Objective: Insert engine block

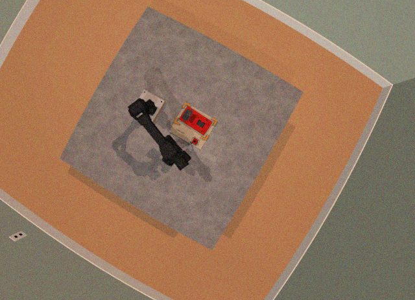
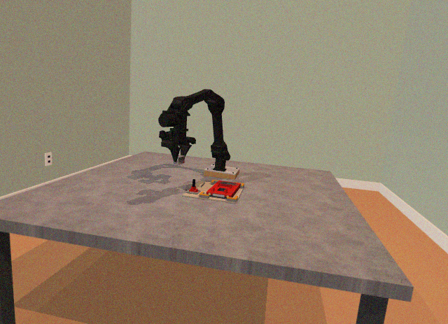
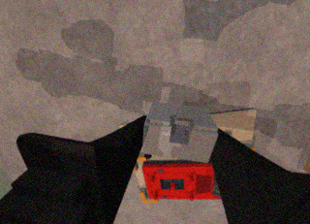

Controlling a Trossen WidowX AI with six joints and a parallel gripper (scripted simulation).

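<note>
The grey engine block [image 3: 199, 143] [image 2: 181, 159] is between the fingers of my gripper [image 3: 176, 124] [image 2: 178, 159], which is shut on it. It hangs above the table, behind the board in the exterior view. Its slot [image 3: 179, 131] shows as a dark notch in the wrist view. The red car body [image 1: 207, 128] [image 2: 231, 189] [image 3: 152, 190] lies flat on a beige board [image 1: 181, 131] [image 3: 244, 121], apart from the block. Dark recesses show in its top; which one is the opening, and where the rib is, I cannot tell. The arm hides the fingers and block in the top view.
A small red piece [image 1: 194, 141] [image 2: 194, 189] with an upright black handle [image 2: 194, 182] stands at the board's end beside the car body. Orange corner brackets [image 1: 214, 122] [image 2: 204, 196] surround the car body. The arm's base plate [image 1: 159, 102] [image 2: 221, 173] is near the board.
</note>
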